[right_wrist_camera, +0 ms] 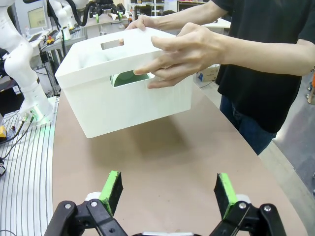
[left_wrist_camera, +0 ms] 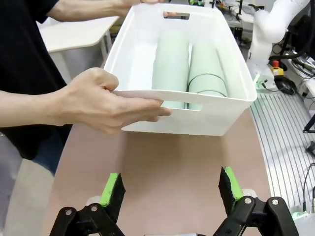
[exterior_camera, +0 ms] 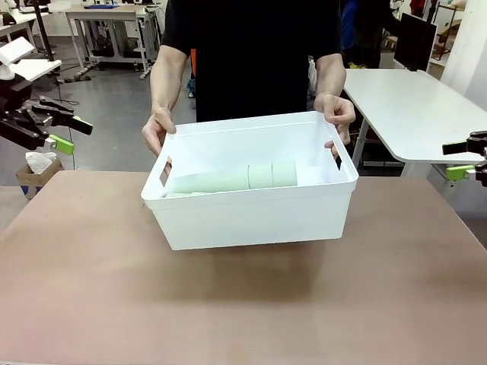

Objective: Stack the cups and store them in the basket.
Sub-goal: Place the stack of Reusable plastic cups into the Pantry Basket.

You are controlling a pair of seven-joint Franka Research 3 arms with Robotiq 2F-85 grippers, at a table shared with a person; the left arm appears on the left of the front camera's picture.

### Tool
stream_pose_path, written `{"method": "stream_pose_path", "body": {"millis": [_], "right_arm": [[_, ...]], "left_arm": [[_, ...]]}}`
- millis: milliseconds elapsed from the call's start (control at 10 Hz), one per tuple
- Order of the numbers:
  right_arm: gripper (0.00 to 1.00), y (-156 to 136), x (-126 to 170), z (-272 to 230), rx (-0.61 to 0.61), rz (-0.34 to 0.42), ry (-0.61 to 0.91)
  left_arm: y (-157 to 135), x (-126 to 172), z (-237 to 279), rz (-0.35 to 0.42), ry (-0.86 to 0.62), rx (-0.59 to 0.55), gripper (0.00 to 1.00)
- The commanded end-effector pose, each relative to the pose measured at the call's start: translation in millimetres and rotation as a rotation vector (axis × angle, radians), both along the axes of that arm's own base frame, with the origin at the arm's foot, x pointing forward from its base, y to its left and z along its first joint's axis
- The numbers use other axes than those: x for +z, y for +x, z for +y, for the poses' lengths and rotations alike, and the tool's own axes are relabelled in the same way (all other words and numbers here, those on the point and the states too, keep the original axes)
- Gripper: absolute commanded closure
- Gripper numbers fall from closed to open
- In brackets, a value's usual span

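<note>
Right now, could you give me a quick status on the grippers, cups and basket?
Left gripper open, right gripper open, both clear. Cups stacked, lying inside basket. Person's hands hold it by the handles.

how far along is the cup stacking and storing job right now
Looks done: the cups lie nested on their sides inside the basket, in two stacks side by side. In hand: a person grips the basket at both short ends, one hand at each handle, apparently lifting it off the table. The left gripper and right gripper stand open and apart, holding nothing. Left: seemingly nothing for the robot.
</note>
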State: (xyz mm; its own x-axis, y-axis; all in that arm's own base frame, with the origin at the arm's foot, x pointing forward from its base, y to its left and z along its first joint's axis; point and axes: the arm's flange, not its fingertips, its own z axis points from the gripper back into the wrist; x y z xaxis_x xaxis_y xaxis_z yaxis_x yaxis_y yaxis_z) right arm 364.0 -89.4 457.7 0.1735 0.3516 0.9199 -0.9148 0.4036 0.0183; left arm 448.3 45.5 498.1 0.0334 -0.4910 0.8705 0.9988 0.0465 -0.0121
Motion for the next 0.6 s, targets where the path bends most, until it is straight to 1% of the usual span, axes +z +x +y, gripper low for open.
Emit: {"method": "stream_pose_path", "body": {"millis": [0, 500], "right_arm": [[0.00, 2.4, 2.1, -0.5, -0.003, -0.011, 0.004], [0.00, 2.4, 2.1, -0.5, -0.003, -0.011, 0.004]], "left_arm": [[-3.5, 7.7, -0.4, 0.006, -0.007, 0.010, 0.00], [-3.5, 7.7, -0.4, 0.006, -0.007, 0.010, 0.00]]}}
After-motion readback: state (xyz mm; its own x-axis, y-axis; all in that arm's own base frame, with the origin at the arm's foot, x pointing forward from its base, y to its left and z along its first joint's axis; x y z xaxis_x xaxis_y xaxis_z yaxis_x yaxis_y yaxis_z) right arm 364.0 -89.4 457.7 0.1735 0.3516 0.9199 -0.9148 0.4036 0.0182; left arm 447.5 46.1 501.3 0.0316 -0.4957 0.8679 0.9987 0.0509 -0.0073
